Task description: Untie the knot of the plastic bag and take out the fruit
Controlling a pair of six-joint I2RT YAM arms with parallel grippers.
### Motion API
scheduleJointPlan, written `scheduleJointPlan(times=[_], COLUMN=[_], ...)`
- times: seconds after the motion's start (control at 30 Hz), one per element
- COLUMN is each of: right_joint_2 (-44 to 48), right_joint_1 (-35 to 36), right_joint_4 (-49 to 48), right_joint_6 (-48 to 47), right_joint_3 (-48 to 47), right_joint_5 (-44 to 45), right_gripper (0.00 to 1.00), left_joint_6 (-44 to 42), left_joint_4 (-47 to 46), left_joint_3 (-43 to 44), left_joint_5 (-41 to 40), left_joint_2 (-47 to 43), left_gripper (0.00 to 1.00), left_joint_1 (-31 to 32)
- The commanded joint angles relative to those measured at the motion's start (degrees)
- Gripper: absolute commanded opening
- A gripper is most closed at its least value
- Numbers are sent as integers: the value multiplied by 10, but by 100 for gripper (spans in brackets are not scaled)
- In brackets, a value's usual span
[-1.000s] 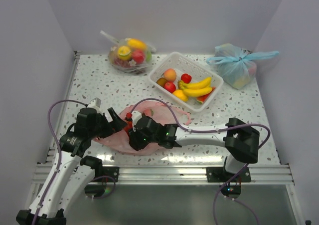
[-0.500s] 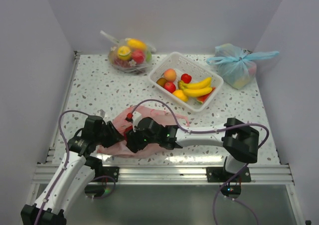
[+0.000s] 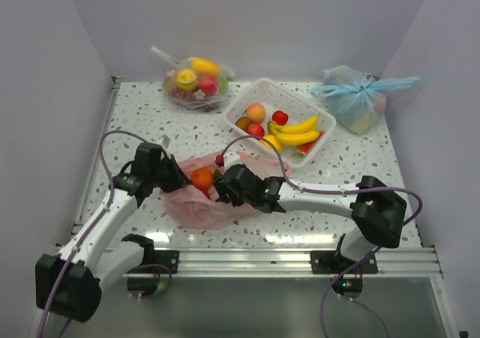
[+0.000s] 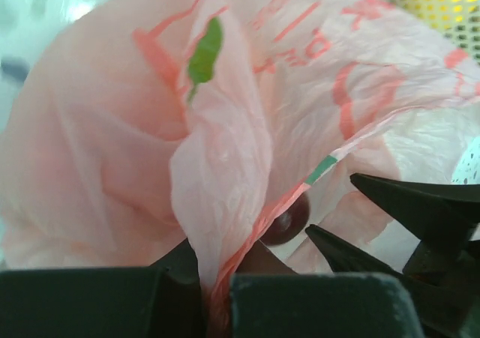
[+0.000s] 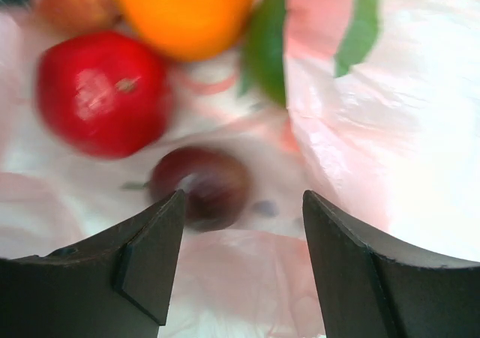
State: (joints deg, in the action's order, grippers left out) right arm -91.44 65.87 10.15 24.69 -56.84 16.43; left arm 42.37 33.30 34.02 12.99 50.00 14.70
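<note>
The pink plastic bag [image 3: 196, 209] lies crumpled near the table's front, its mouth held open; no knot shows in it. My left gripper [image 3: 177, 180] is shut on the bag's rim, the pink film [image 4: 217, 203] pinched between its jaws [image 4: 214, 282]. My right gripper [image 3: 218, 189] hangs open at the bag's mouth, nothing between its fingers [image 5: 244, 203]. Fruit lies inside the bag: an orange [image 3: 201, 177] [image 5: 184, 12], a red apple [image 5: 101, 91], a dark plum [image 5: 202, 184] [image 4: 287, 219] and something green [image 5: 266, 42].
A white basket [image 3: 247, 102] with bananas, apples and a peach stands behind the bag. A clear bag of fruit [image 3: 193, 79] sits at the back left. A tied light blue bag [image 3: 356, 94] is at the back right. Walls enclose three sides.
My left gripper has moved down and shut on the bag's rim. My right gripper has opened wider and shifted right. The orange has come into view.
</note>
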Motion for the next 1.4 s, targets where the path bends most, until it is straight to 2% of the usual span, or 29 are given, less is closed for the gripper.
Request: scheduleJointPlan(times=[0.0, 0.07, 0.17, 0.23, 0.4, 0.5, 0.67, 0.77, 0.93, 1.0, 1.1, 1.13, 1.2, 1.23, 1.33, 1.37], right_joint_2=[23, 19, 16, 14, -8, -7, -7, -26, -44, -53, -72, -76, -87, -89, -95, -99], right_joint_1=[-19, -18, -13, -2, 8, 10, 11, 11, 11, 11, 11, 12, 12, 11, 12, 12], right_joint_4=[7, 0, -17, -29, -22, -14, -6, -2, -9, -10, -5, -5, -5, -5, -14, -17], right_joint_6=[-17, -24, -21, -17, 0, -3, -18, -22, -43, -46, -45, -40, -37, -32, -25, -23], right_joint_3=[-4, -9, -9, 1, 8, 9, -1, -16, -38, -50, -57, -57, -54, -53, -46, -45], right_joint_5=[48, 28, -2, -19, -49, -57, -46, -45, -50, -53, -49, -47, -41, -39, -33, -36], right_gripper=[68, 68, 68, 68, 71, 73, 82, 89, 98, 99, 99, 99, 98, 96, 94, 94], left_joint_6=[-98, -140, -163, -158, -69, -27, -24, -53, -53, -52, -55, -56, -56, -52, -36, -31], left_joint_4=[-155, -165, -170, -166, -139, -111, -32, 15, 19, 27, 41, 48, 69, 77, 119, 139], left_joint_3=[120, 151, 145, 93, -49, -97, -77, -46, -55, -49, -31, -23, 9, 34, 84, 94], left_joint_5=[33, 47, 55, 50, 44, 49, 35, -2, 4, -4, -13, -13, -14, -17, -25, -28], left_joint_2=[88, 127, 122, 94, 41, 11, -32, -33, -46, -51, -58, -61, -74, -79, -94, -99], left_gripper=[0, 0, 0, 0, 0, 0, 0, 0, 7, 9, 32, 45, 58, 72, 94, 95], left_joint_1=[1, 0, 0, 0, 0, 0, 0, 0, 2, 3, 3, 3, 3, 3, 3, 3])
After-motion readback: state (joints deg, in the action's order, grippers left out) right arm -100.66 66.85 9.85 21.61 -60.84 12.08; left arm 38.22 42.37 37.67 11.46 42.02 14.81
